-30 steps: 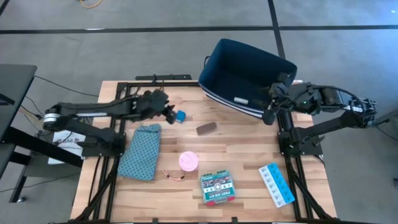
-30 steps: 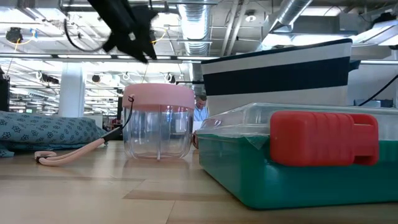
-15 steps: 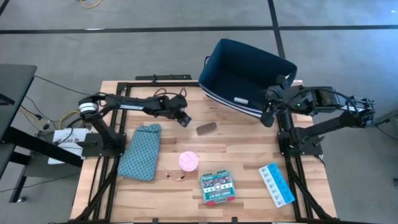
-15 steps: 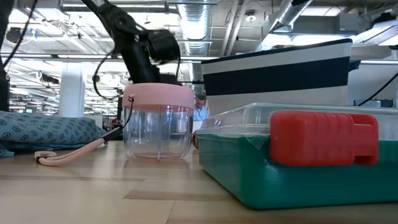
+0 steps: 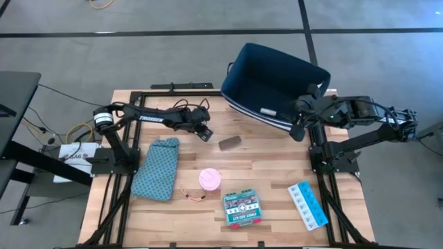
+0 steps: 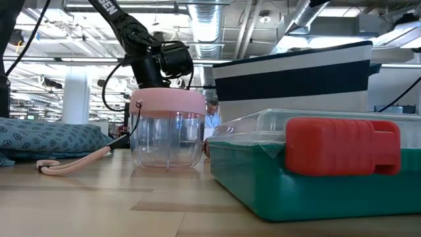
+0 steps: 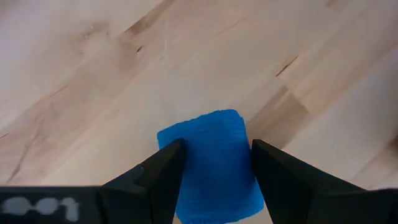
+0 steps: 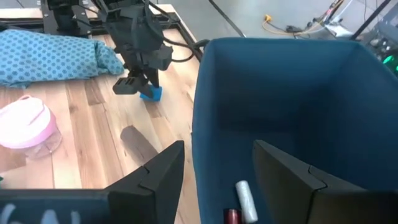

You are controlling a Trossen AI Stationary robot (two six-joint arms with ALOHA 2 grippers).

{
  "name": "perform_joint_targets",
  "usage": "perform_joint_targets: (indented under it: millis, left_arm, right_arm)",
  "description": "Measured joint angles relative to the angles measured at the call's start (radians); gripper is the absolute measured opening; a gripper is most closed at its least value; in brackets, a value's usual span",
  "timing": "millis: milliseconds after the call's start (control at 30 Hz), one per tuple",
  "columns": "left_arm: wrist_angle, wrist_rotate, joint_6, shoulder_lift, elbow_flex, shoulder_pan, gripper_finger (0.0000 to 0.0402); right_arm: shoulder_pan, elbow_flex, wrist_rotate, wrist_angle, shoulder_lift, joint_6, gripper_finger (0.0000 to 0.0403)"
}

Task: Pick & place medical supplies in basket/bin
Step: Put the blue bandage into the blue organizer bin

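1. Since a second earlier, the left arm had swung out toward the middle of the tabletop (image 5: pixel 277 173) and dropped low, so its end effector (image 5: pixel 203 131) went from hovering above the small blue roll (image 7: pixel 211 162) to sitting right down at the wood, at about 11 o'clock from the tabletop's center.
2. Left end effector was closed partway around the blue roll, one finger (image 7: pixel 163 174) on each side of it, and the right wrist view showed the roll down at the tabletop surface.
3. Right end effector (image 5: pixel 299 130) hung just beside the navy bin (image 5: pixel 273 72) at roughly 2 o'clock, barely shifted. Its fingers (image 8: pixel 155 177) were partly open with nothing between them.
4. The bin sat tilted at the far edge, around 1 o'clock, and inside it I could make out a white tube (image 8: pixel 245 199) and a bit of something red (image 8: pixel 231 217) beside it.
5. Brown bar (image 5: pixel 230 142) lay near the center, just to the 3 o'clock side of the left end effector.
6. Clear jar with a pink round lid (image 5: pixel 210 180) was at about 7 o'clock from center, with the green flat box (image 5: pixel 241 207) near it at 6 o'clock.
7. Light-blue pill organizer (image 5: pixel 307 205) lay at about 4 o'clock, well apart from the rest.
8. Teal pouch (image 5: pixel 156 168) stretched along the 9 o'clock side.
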Motion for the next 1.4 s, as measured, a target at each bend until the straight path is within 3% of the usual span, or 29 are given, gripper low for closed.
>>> perform_joint_targets:
  millis: [267, 367, 500, 733, 900, 1100, 1267, 1400]
  left_arm:
    - [-0.038, 0.011, 0.067, 0.003, 0.015, -0.005, 0.0185]
    - [-0.105, 0.065, 0.067, 0.003, 0.041, 0.005, 0.0188]
    - [-0.217, 0.044, 0.066, 0.004, 0.044, -0.002, 0.0198]
    - [-0.217, 0.034, 0.081, 0.017, 0.026, -0.007, 0.0213]
    - [-0.258, 0.106, 0.123, 0.013, 0.034, -0.007, 0.0221]
    - [-0.292, 0.085, 0.139, 0.016, 0.022, -0.008, 0.0226]
    - [-0.277, 0.065, 0.140, 0.016, 0.025, -0.009, 0.0214]
    - [-0.283, 0.045, 0.169, 0.018, 0.057, -0.019, 0.0182]
  right_arm:
    - [0.000, 0.000, 0.002, -0.099, 0.000, 0.075, 0.0182]
    - [0.001, 0.000, 0.001, -0.116, 0.000, 0.112, 0.0181]
    - [0.009, 0.000, 0.000, -0.132, 0.000, 0.128, 0.0179]
    - [0.009, 0.000, 0.000, -0.132, 0.000, 0.127, 0.0178]
    - [0.009, 0.000, -0.001, -0.131, 0.000, 0.140, 0.0178]
    - [0.009, 0.000, -0.001, -0.131, 0.000, 0.143, 0.0178]
    - [0.009, 0.000, -0.001, -0.131, 0.000, 0.143, 0.0180]
    - [0.009, 0.000, -0.001, -0.131, 0.000, 0.143, 0.0178]
